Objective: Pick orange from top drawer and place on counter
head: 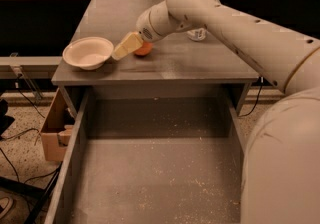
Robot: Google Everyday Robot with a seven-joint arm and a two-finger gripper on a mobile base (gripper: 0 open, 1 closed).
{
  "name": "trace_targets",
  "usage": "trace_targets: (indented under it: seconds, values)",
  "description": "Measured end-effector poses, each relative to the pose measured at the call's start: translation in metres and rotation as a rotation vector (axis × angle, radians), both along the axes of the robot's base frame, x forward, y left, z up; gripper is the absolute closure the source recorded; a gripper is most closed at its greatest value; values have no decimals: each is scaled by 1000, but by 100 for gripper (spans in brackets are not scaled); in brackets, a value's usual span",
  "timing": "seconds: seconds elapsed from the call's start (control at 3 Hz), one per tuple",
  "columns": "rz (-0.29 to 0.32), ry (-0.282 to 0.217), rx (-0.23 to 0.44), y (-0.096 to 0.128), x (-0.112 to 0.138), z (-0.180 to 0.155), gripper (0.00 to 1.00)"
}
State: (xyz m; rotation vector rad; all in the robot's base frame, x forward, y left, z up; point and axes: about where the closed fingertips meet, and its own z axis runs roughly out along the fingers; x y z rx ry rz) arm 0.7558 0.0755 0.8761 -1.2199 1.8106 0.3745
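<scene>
Has gripper (131, 48) at orange (145, 49) on counter (200, 63), beside white bowl (88, 53), behind open top drawer (67, 168); gripper open, orange not clamped

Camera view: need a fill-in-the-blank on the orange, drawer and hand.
The small round bright-orange fruit lies on the flat grey wooden ____. The wide shallow grey wooden top drawer is pulled ____. The robot's hand is beside the fruit, between it and the white round ____.
Missing: counter; open; bowl.
</scene>
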Motion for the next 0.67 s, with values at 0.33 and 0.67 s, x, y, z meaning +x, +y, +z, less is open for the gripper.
trace_targets:
  seconds: [0.33, 0.67]
  values:
    - [0, 0, 0, 0, 0, 0, 0]
    - [22, -25, -5, -1, -9, 39, 0]
